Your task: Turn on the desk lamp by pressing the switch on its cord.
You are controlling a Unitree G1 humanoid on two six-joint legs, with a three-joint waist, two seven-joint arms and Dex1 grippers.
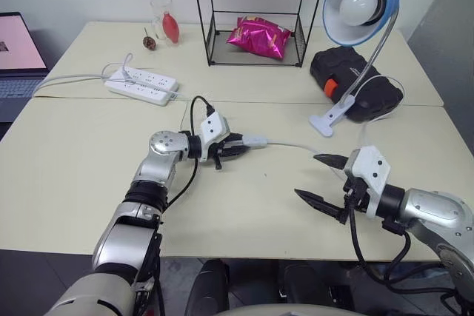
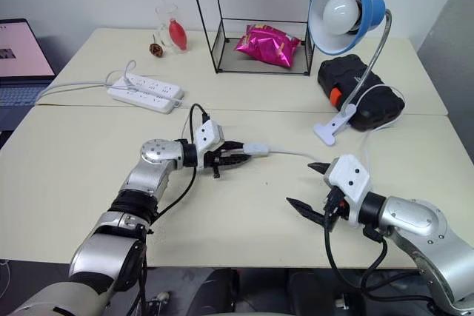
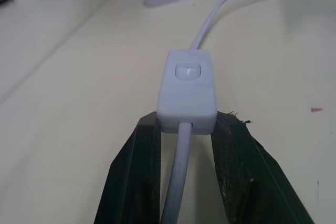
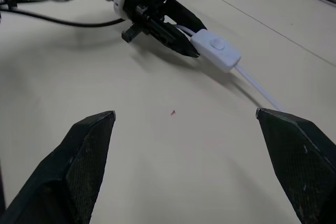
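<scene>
A: Item one, the switch: small white oblong, round button on top, lifted just over the table centre. We log the left gripper clamped on its rear end.

B: Its cord runs to the unlit blue desk lamp. We note the right gripper spread wide, nearby, holding nothing.

Laptop cut by left edge, rack top cropped, cord partly behind gripper fingers
</scene>
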